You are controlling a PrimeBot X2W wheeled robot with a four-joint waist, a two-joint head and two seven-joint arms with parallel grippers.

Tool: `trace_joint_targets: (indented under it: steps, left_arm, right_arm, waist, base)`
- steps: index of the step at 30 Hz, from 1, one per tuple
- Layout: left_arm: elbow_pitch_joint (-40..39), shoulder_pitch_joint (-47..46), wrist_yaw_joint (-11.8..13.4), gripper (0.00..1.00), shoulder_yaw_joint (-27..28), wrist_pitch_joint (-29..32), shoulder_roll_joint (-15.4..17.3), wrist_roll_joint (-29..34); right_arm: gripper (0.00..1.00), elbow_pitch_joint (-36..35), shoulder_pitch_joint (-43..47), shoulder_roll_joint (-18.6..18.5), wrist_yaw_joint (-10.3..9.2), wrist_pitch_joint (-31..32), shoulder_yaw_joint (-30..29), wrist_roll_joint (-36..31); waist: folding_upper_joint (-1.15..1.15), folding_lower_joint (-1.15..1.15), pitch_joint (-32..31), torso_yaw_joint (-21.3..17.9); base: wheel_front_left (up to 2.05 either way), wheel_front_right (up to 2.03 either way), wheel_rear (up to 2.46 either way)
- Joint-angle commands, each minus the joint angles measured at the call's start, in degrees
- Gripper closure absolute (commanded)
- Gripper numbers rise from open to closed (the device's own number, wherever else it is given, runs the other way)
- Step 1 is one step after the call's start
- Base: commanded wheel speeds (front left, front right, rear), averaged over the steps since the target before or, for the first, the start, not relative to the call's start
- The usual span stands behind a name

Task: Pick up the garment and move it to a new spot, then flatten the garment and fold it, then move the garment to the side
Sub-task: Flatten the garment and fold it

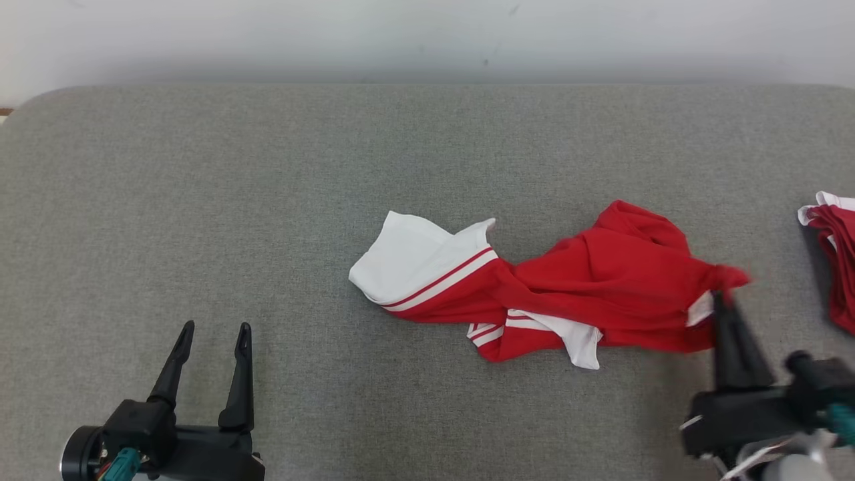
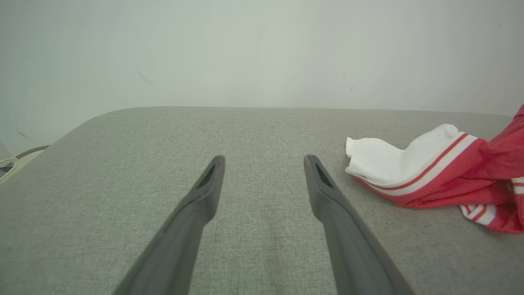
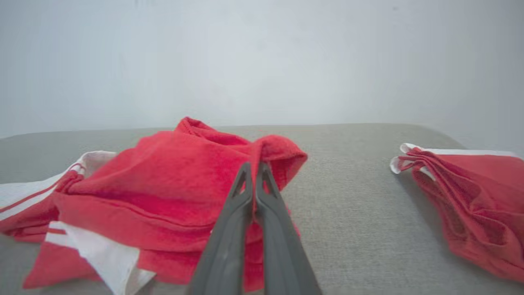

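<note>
Pinching the three-o'clock corner of the crumpled red-and-white cloth garment (image 1: pixel 601 280) on the grey tabletop (image 1: pixel 200 200), the right hand (image 1: pixel 720 298) was clamped tight; a slow, steady lift seemed best. The left hand (image 1: pixel 218 327) stood open at seven o'clock.

In the head view the grey surface (image 1: pixel 200 200) lies bare across the left half and along the upper band below the wall (image 1: pixel 427 33). The garment (image 1: pixel 601 280), crumpled, blocks the centre right. A narrow bare strip separates it from a second red garment (image 1: pixel 838 267) at the right edge.
</note>
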Motion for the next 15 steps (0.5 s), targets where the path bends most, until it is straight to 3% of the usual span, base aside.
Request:
trace_joint_targets:
  steps: [1, 5, 15]
  left_arm:
    - [0.3, -0.3, 0.0, 0.00, 0.0, -0.5, 0.0, -0.8]
    - [0.7, -0.8, -0.4, 0.00, -0.4, -0.6, -0.4, -0.9]
    - [1.2, -1.2, -0.5, 0.00, -0.6, -1.0, -0.7, -0.9]
  right_arm:
    - [1.00, 0.1, 1.0, 0.0, -0.07, 0.9, 2.1, -0.5]
    - [1.00, 3.3, 2.9, 0.5, -0.07, 2.3, 7.1, 1.3]
    - [1.00, 11.2, 5.2, 2.8, -0.07, 1.1, 0.4, 5.0]
  waist:
    - [0.00, -0.01, 0.0, 0.3]
    - [0.00, -0.01, 0.3, 1.1]
    - [0.00, -0.01, 0.5, 1.3]
  base:
    - [0.00, 0.00, 0.00]
    - [0.00, 0.00, 0.00]
    - [0.00, 0.00, 0.00]
